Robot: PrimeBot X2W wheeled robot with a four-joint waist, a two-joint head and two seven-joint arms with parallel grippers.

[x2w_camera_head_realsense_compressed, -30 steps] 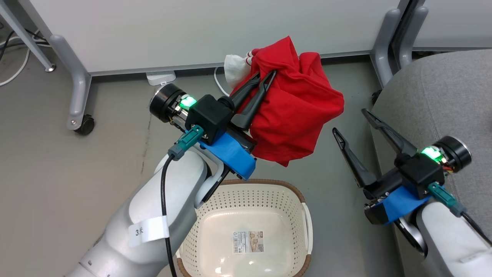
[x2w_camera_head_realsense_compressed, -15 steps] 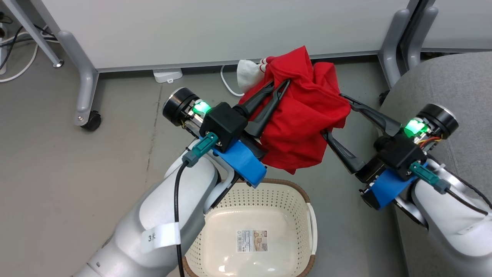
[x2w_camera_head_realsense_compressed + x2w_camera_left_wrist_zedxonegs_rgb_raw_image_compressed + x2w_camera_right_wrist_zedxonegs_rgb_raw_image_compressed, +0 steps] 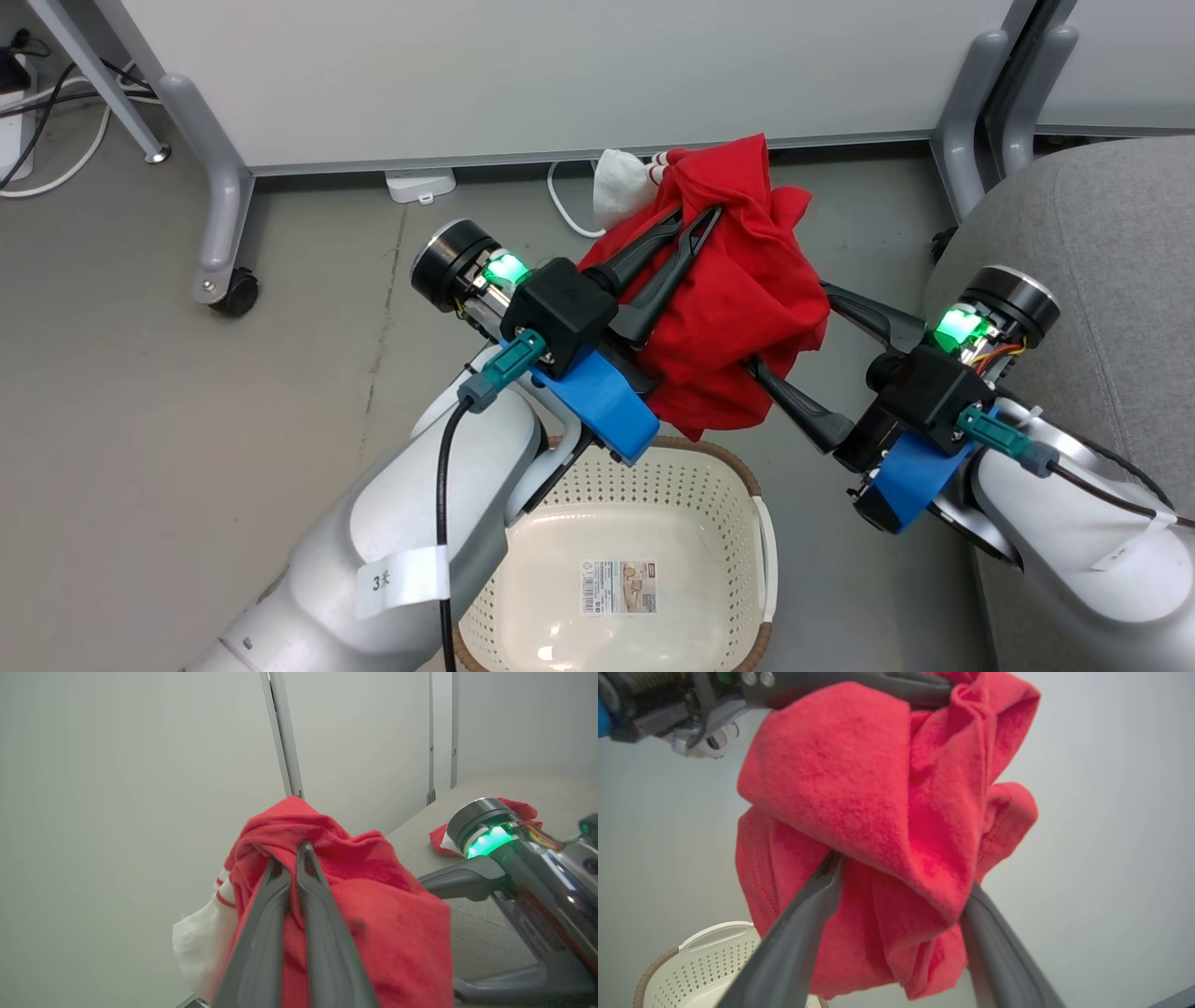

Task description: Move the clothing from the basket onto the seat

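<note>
My left gripper [image 3: 698,222] is shut on a bunched red garment [image 3: 747,299] with a white band, holding it in the air above the floor. In the left wrist view its fingers [image 3: 289,855] pinch the garment's top fold [image 3: 387,919]. My right gripper [image 3: 789,327] is open, its two fingers straddling the garment's lower right fold; in the right wrist view the fabric [image 3: 859,788] hangs between them [image 3: 903,872]. The cream basket [image 3: 747,485] stands below with just a label on its bottom. The grey seat [image 3: 1120,243] lies at the right, with a second red garment [image 3: 514,807] on it.
A white panel wall runs along the back on grey legs, one with a caster [image 3: 229,289]. Cables [image 3: 56,177] and a white adapter [image 3: 420,184] lie on the floor by the wall. Grey posts [image 3: 966,121] stand beside the seat.
My right gripper has swung left from beside the seat until its open fingers reach around the hanging garment. The left gripper keeps its hold; the camera has shifted a little.
</note>
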